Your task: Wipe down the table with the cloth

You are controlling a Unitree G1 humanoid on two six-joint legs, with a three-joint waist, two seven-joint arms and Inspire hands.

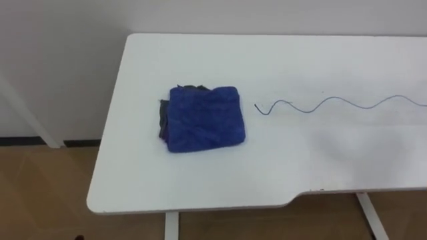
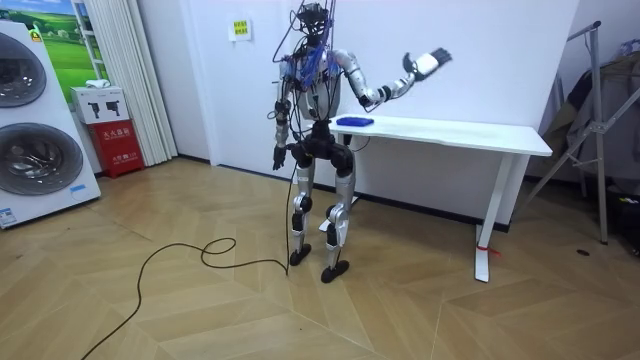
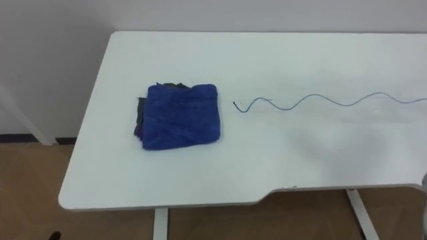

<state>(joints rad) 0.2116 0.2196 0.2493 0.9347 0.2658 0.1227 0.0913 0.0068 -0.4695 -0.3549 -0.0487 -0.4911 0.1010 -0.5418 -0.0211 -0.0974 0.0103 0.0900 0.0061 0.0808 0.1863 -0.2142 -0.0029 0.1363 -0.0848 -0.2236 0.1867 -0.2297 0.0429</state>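
— While the right hand (image 2: 425, 63) is up that high, how do its fingers (image 2: 441, 55) stand?
— Stretched out and holding nothing, as far as the room view lets me judge. The arm reaches out above the counter (image 1: 320, 167), well clear of its top.
— And the other one?
— The left hand (image 2: 279, 157) hangs beside the hip, below the level of the top. It is set wide open.
— Where is the cloth, then?
— The blue cloth (image 1: 203, 118) lies folded flat on the counter near its left end, about midway between the near and far edges. A darker grey layer peeps out along its left side.
— Which way from the fingers?
— Down and to the robot's left. The right hand is over the stretch of counter to the right of the cloth, so it would have to drop and swing leftward. The left hand is on the cloth's own side but low, and would need to come up over the edge. I'd judge the right the readier of the two.
— Has the cloth a long side to take it by?
— Hardly; it is close to square. The axis that matters is that of the thin dark wavy line (image 1: 333, 101). It starts just beside the cloth's right edge and runs along the counter's length to the robot's right. Wiping would go that way, I'd say.
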